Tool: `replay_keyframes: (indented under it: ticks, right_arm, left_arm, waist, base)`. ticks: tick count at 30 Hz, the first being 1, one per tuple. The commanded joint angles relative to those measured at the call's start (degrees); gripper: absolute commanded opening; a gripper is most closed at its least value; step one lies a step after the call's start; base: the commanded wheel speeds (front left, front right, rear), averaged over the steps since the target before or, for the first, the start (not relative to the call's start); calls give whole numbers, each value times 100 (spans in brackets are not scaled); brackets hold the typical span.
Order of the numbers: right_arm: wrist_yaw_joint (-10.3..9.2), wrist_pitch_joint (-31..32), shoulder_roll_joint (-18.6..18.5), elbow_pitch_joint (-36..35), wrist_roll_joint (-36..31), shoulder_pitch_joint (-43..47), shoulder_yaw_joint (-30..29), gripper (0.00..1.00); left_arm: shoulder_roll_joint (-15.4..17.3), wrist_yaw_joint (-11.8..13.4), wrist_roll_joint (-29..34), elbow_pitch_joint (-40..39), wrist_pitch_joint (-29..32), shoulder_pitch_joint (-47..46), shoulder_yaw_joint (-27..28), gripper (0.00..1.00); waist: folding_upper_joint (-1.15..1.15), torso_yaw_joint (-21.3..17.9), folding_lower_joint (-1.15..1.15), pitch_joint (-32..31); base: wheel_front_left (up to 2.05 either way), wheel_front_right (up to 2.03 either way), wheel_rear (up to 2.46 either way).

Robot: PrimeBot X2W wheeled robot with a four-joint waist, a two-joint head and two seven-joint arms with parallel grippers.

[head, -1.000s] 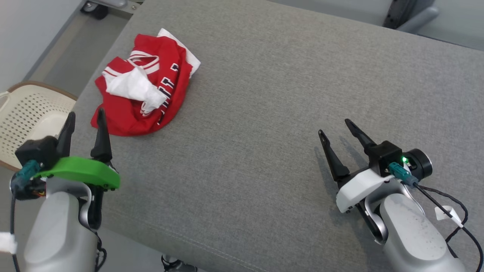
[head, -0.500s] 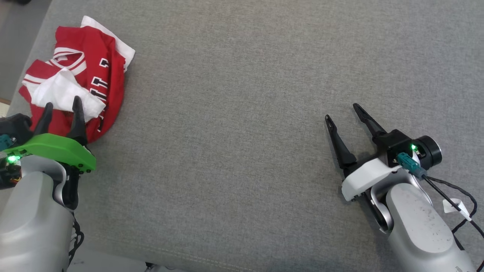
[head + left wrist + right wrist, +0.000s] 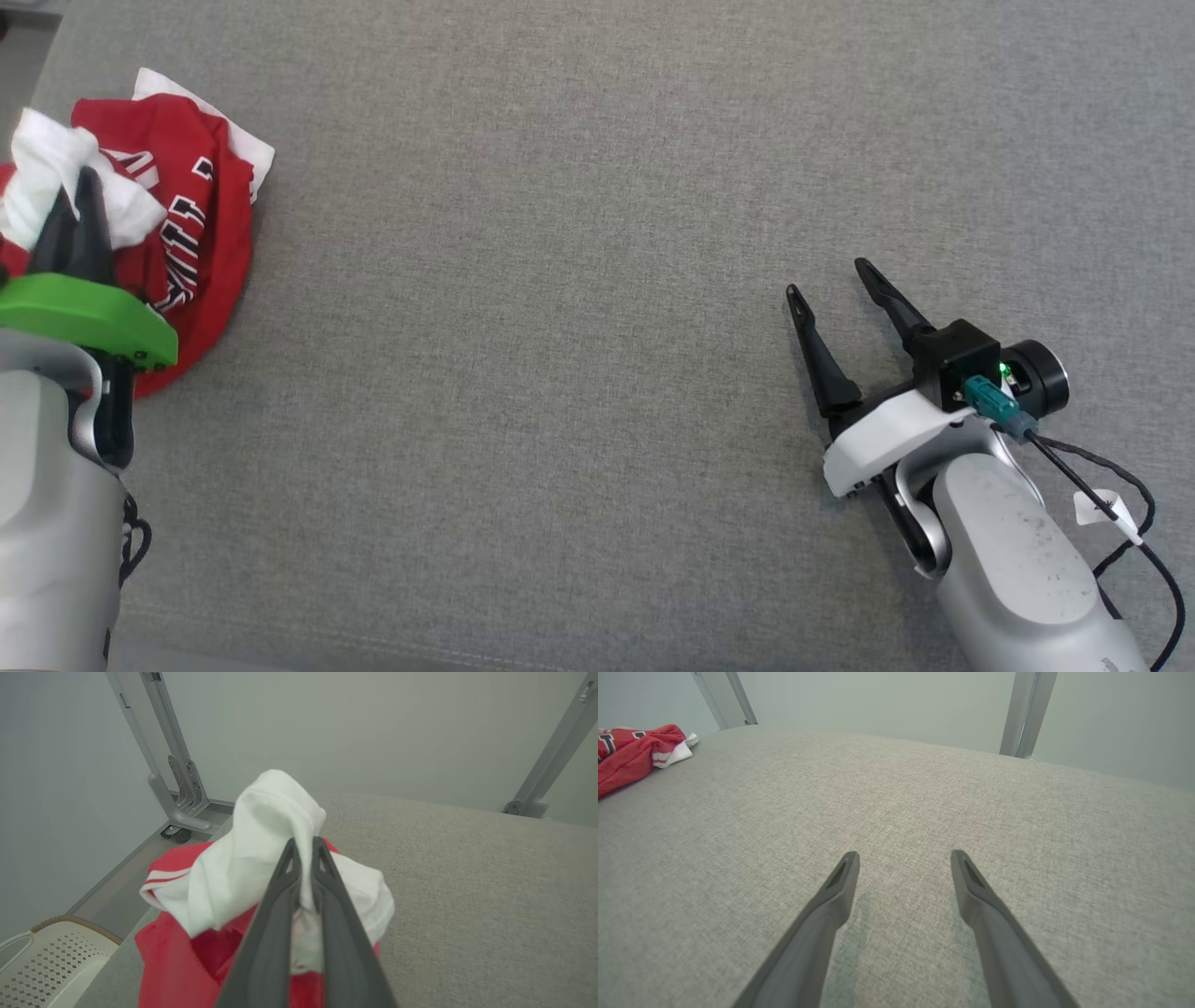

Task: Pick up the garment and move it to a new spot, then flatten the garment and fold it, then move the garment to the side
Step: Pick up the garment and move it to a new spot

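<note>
One worktop [image 3: 597, 280], covered in grey woven fabric, spans the head view, most of it bare. Off its left edge and lower down stands a cream perforated basket [image 3: 51, 961].

Garment [image 3: 210, 233]: red jersey, white trim, dark lettering. It lies crumpled in a heap at the far left of the worktop, close to the edge and well apart from the right arm. The red bulk rests on the fabric, and a white fold stands up out of the heap.

Right gripper [image 3: 827, 278]: low over bare worktop at the right. Jaws spread wide, nothing between them.

Left gripper [image 3: 82, 187]: jaws pressed nearly together on the white fold. The left wrist view shows white cloth squeezed between the two fingers and bunching out above the tips. I cannot tell which part of the garment this fold is (sleeve, lining or hem).

Handling (judgement):
- Light, soft and limp, with no stiffness to rely on.
- From a single pinch it should hang, unfurl and trail, so lift high before carrying inward.
- The cloth looks thin and possibly slick, so a pinch on one loose layer may creep.
- Not fragile.
- One pinch should do for the move.
- For flattening, better holds are two matching points, shoulders or hem corners, one per gripper.
</note>
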Motion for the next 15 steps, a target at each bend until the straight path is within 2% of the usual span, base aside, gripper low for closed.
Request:
replay_keyframes:
  ticks: [1, 4, 8, 12, 15]
  right_arm:
    - [-5, -15, 54, 10, 65, 84, -11, 100]
    - [-5, -14, 153, 16, 117, 155, -44, 100]
    - [-5, -14, 257, 20, 197, 205, -67, 100]
    - [-5, -14, 321, -5, 265, 251, -125, 100]
    - [-5, -14, 340, -39, 290, 267, -178, 100]
  left_arm:
    - [34, 1, 215, -350, 0, -23, 74, 0]
    - [-101, -22, 563, -1031, 0, -28, 75, 0]
    - [-445, -49, 856, -1854, 0, -104, -209, 0]
    - [-910, -55, 805, -2501, 0, -244, -913, 0]
    - [-1190, -56, 635, -2661, 0, -402, -1531, 0]
  waist:
    - [15, -149, 0, -197]
    - [15, -312, 0, -358]
    - [15, -634, 0, -517]
    - [15, -1033, 0, -560]
    - [15, -1357, 0, -535]
  base:
    - [0, 0, 0]
    - [0, 0, 0]
    - [0, 0, 0]
    - [0, 0, 0]
    - [0, 0, 0]
